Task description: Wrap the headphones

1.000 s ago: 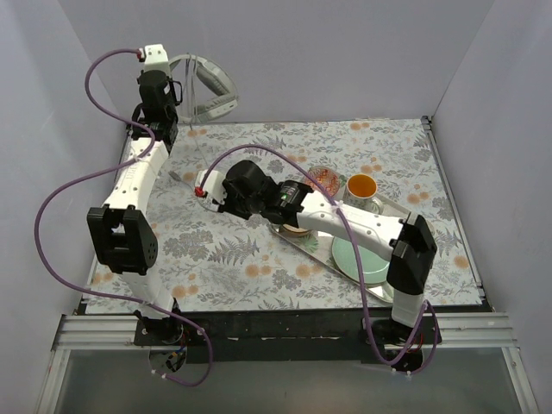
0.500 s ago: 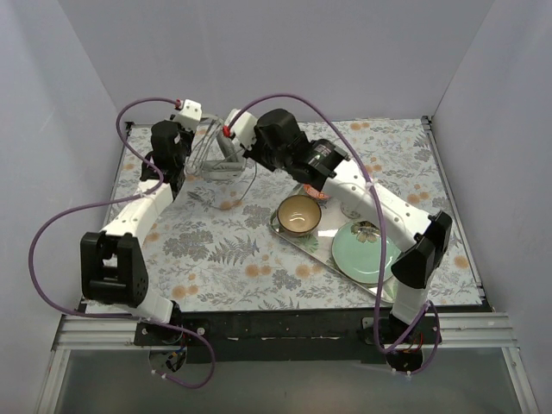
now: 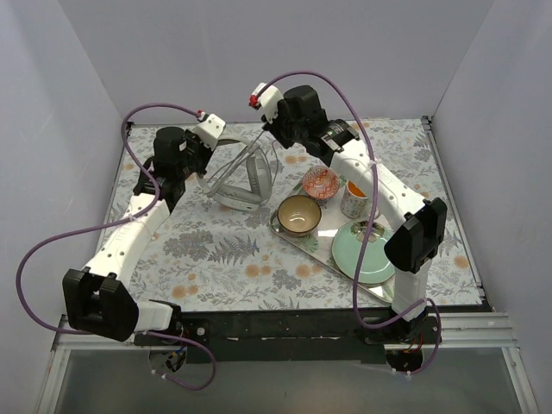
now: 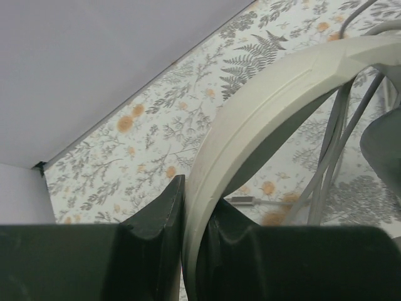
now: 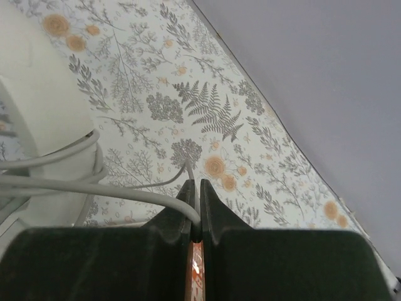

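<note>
Several turns of cable (image 5: 94,191) lay round the headphones (image 3: 241,198). The left gripper (image 4: 193,200) was clamped on the headband (image 4: 269,94) and the right gripper (image 5: 194,197) pinched the cable, so winding seemed unfinished.

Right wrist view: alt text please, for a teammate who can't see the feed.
The right arm's dark fingers are pinched shut on the thin grey cable, which runs left to join other strands beside the pale headphones at the frame's edge. Behind lies a floral tablecloth under a plain grey wall.
</note>
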Tool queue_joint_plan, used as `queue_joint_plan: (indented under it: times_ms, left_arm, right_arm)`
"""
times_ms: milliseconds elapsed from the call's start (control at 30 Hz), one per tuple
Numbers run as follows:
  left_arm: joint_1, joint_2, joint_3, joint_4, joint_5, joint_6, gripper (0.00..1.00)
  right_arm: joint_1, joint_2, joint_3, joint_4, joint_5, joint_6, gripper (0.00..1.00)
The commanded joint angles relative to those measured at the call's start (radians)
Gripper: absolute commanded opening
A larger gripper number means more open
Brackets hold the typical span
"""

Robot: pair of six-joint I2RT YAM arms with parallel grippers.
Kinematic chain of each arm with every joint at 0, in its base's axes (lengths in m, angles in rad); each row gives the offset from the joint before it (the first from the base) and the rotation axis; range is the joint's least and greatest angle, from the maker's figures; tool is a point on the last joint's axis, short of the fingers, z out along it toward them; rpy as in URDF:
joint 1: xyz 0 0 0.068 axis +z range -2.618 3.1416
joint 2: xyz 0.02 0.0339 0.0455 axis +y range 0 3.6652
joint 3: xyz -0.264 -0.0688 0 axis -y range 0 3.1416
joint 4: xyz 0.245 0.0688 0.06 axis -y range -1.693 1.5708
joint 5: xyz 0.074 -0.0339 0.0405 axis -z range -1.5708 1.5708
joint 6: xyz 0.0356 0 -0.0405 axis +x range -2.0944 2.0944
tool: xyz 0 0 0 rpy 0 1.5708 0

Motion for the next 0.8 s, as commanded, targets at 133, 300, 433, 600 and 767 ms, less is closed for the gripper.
queue_joint_plan:
  times_ms: [133, 300, 433, 600, 767]
  left_arm:
    - [0.015, -0.113, 0.11, -0.306, 0.124, -0.17, 0.0]
    - [0.014, -0.131, 0.229, -0.434, 0.303, -0.223, 0.0]
    - [0.014, -0.118, 0.368, -0.506, 0.384, -0.312, 0.0]
    - [0.012, -0.07, 0.56, -0.638, 0.395, -0.424, 0.0]
    - [0.012, -0.064, 0.674, -0.652, 0.382, -0.466, 0.0]
  right_arm:
    - [-0.157, -0.147, -0.199, 0.351, -0.075, 0.157, 0.01]
    - [-0.177, -0.179, -0.302, 0.426, -0.228, 0.163, 0.01]
    - [-0.178, -0.21, -0.431, 0.611, -0.417, 0.204, 0.16]
    - [-0.178, -0.234, -0.577, 0.866, -0.595, 0.368, 0.25]
    - [-0.166, -0.19, -0.678, 1.138, -0.653, 0.588, 0.36]
